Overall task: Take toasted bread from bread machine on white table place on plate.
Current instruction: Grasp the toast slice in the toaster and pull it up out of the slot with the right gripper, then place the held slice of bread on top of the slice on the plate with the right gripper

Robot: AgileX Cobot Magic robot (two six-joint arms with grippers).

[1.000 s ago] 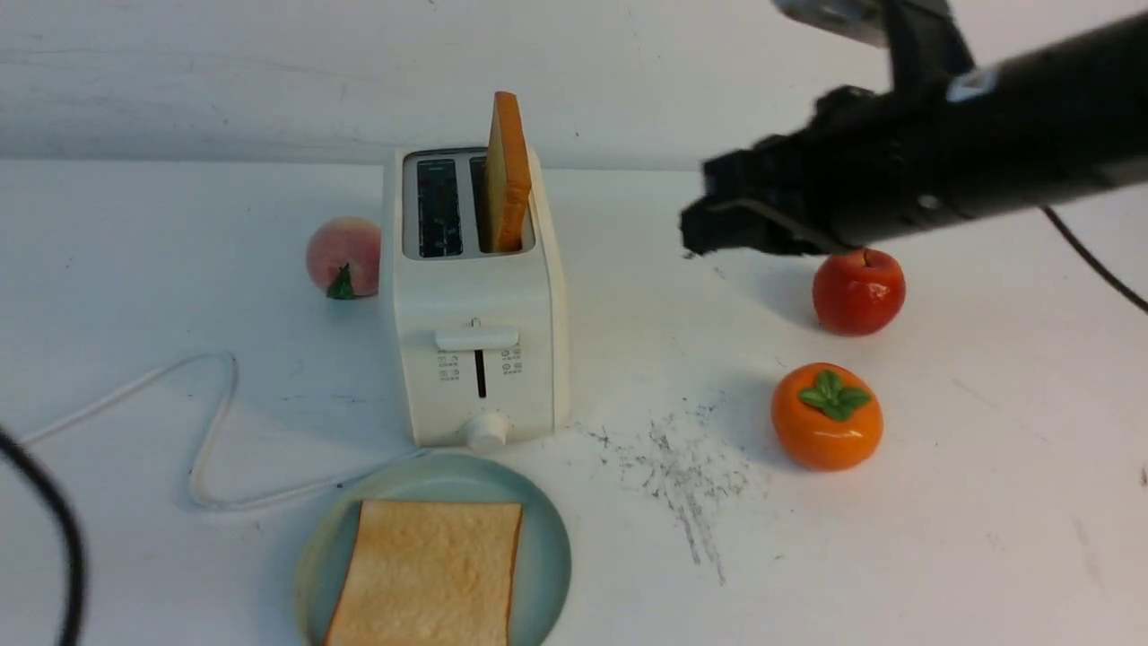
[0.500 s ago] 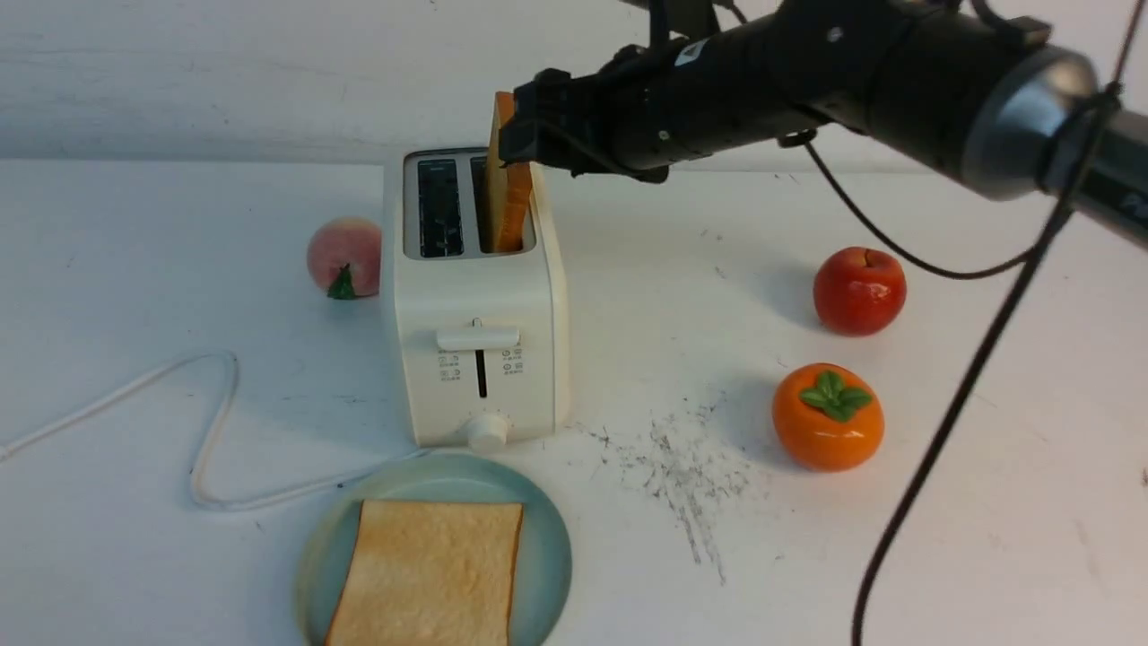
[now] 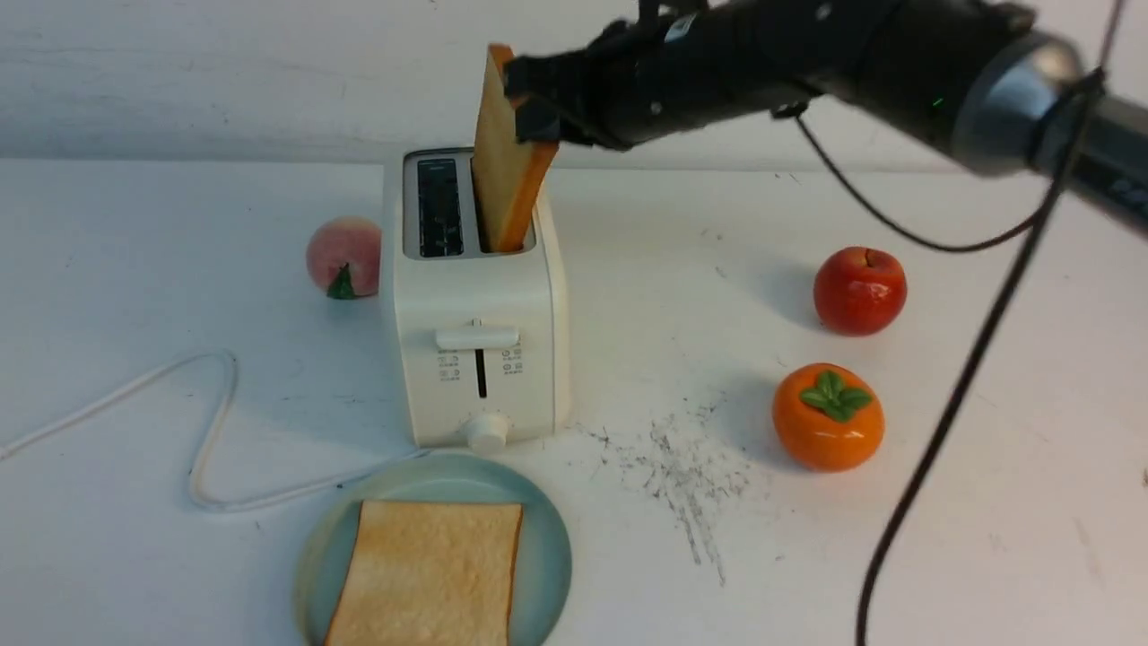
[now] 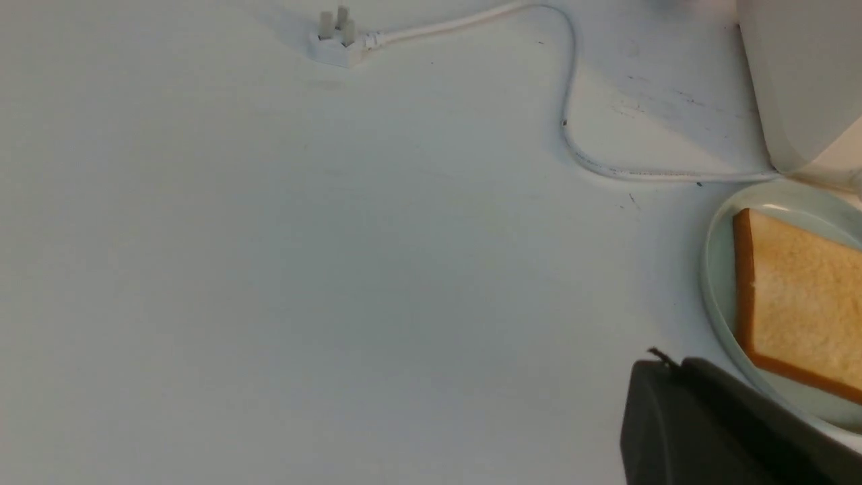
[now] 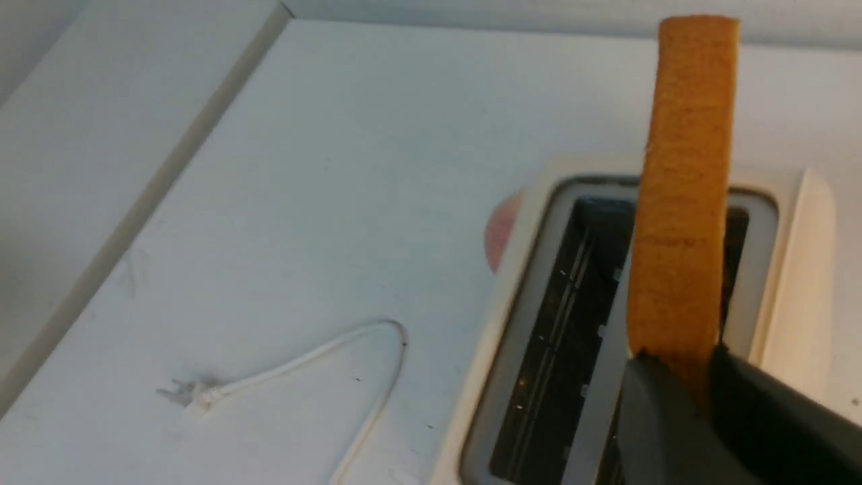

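While my right tool [image 3: 531,100] is clamped on the upper crust edge of a slice of toasted bread [image 3: 502,157], that slice is only partway out of the bread machine [image 3: 475,359] — its lower end sits inside the right-hand slot, and it is tilted rather than upright. The bread machine stands mid-tabletop [image 3: 942,502], toward the far edge. The other slice [image 3: 430,574] lies flat on the plate [image 3: 552,529] at the near edge, just in front of the machine's knob. My left tool [image 4: 680,404] is closed and holds nothing that I can see, raised beside the plate. The worry is my hold: I pinch one high corner, so the slice can pivot between the pads. If I pull sideways before the bottom clears, I judge the crust may jam against the slot wall and either slip from me or drag the light machine along. The plate is mostly covered already — a careless drop could leave the new slice hanging over the rim or sliding onto the tabletop. The black cable [image 3: 951,431] hanging from my right arm passes to the right of the persimmon [image 3: 827,415] and could nudge it on the way down.
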